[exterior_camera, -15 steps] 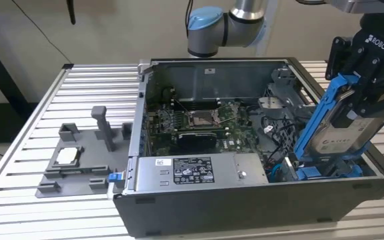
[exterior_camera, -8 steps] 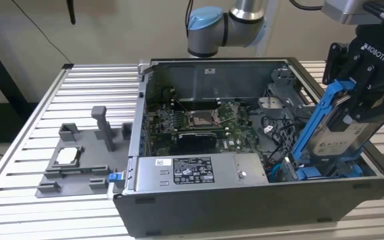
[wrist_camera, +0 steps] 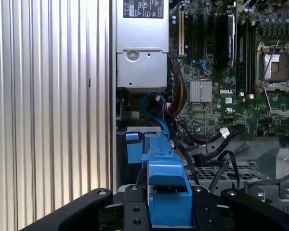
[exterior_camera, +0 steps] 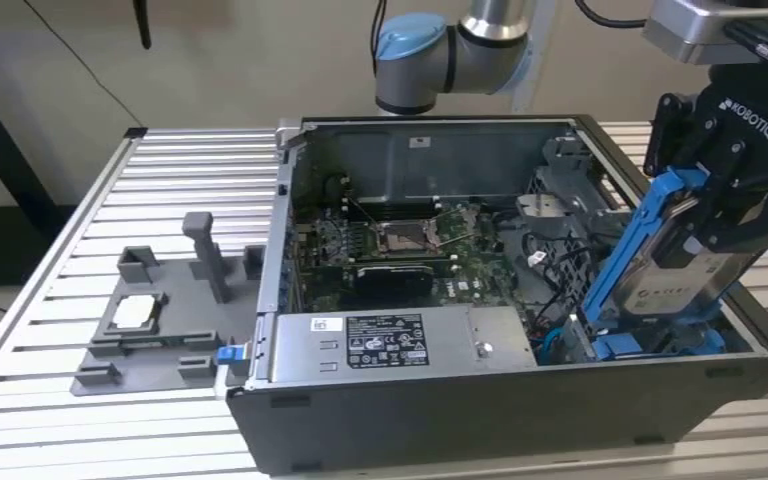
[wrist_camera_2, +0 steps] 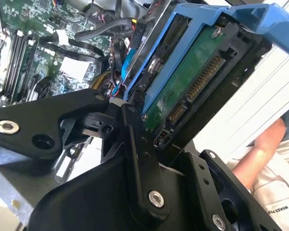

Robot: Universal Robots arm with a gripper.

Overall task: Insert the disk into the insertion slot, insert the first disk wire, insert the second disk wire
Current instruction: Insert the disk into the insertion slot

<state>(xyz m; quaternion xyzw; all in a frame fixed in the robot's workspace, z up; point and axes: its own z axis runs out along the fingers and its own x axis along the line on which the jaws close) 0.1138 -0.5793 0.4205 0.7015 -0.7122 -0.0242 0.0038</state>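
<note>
My gripper (exterior_camera: 720,205) is shut on the disk (exterior_camera: 671,285), a silver drive with a white label clipped in a bright blue carrier. It hangs tilted, lower end down, over the open computer case's corner at the exterior view's right. That lower end sits just above the insertion slot (exterior_camera: 651,346), a grey bay with blue tabs. In the second wrist view the disk's green underside (wrist_camera_2: 183,89) and connector edge show between the black fingers (wrist_camera_2: 135,130). In the first wrist view the blue carrier (wrist_camera: 166,185) lies in line with the slot (wrist_camera: 137,144). A blue cable (wrist_camera: 151,103) and loose black cables (wrist_camera: 221,144) lie beside the bay.
Along the case's near wall sits a grey labelled power supply box (exterior_camera: 384,340), with the motherboard (exterior_camera: 398,240) behind it. A grey fixture (exterior_camera: 157,320) stands on the slatted table (exterior_camera: 64,250) at the exterior view's left. A person's arm (wrist_camera_2: 265,144) is beyond the case.
</note>
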